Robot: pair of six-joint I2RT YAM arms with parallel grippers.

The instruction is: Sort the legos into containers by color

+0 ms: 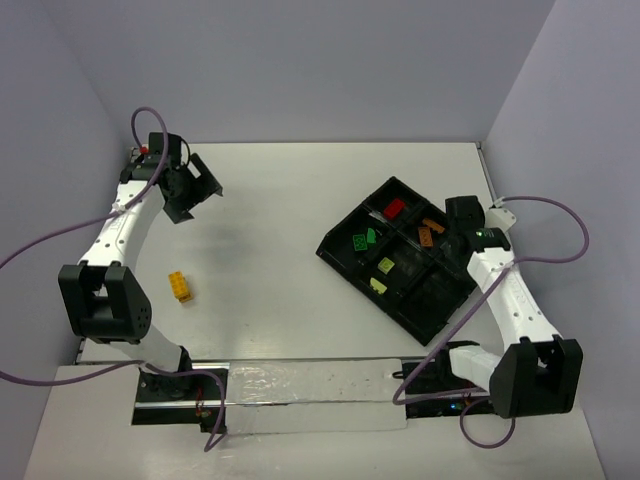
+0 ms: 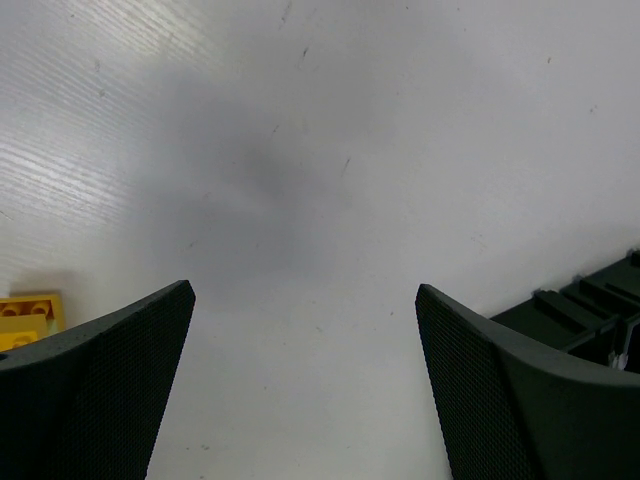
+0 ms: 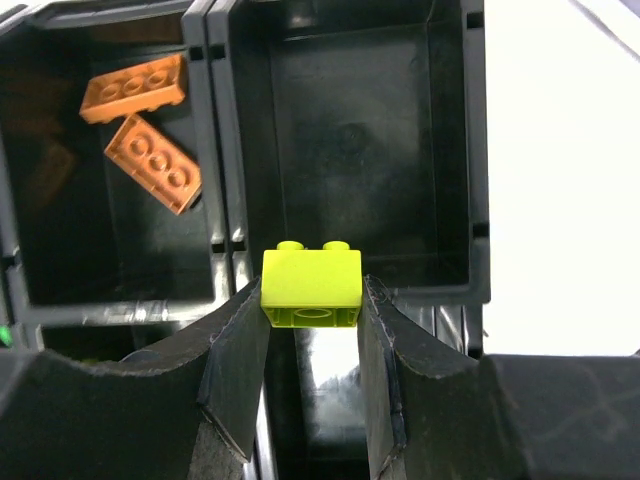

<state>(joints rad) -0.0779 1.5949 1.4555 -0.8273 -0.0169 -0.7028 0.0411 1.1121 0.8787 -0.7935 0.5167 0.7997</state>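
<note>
The main risk is a drop into the wrong place. The right gripper (image 3: 312,312) holds the pale yellow-green brick (image 3: 311,284) over the black divided tray (image 1: 340,250). In the wrist view the brick hangs in front of the near wall of an empty compartment (image 3: 350,130), just beside the one with two orange bricks (image 3: 152,163). The two yellow-green bricks (image 1: 382,274) of the same colour lie in another compartment, nearer to the arm bases in the top view. If the jaws open here, I judge that the brick falls into the empty compartment, or hits a divider wall and bounces to the orange side. A second risk is the grip. The fingers pinch only near their tips, on the two side faces, so the brick may turn or slip during travel.

The brick itself is short and smooth. It shows two studs on top and a round hollow at its near face, and it sits level between the fingers.

The left gripper (image 2: 305,292) is spread wide and holds nothing, above the table (image 1: 300,200). One yellow brick (image 1: 179,286) lies on the table, well apart from the tray.
</note>
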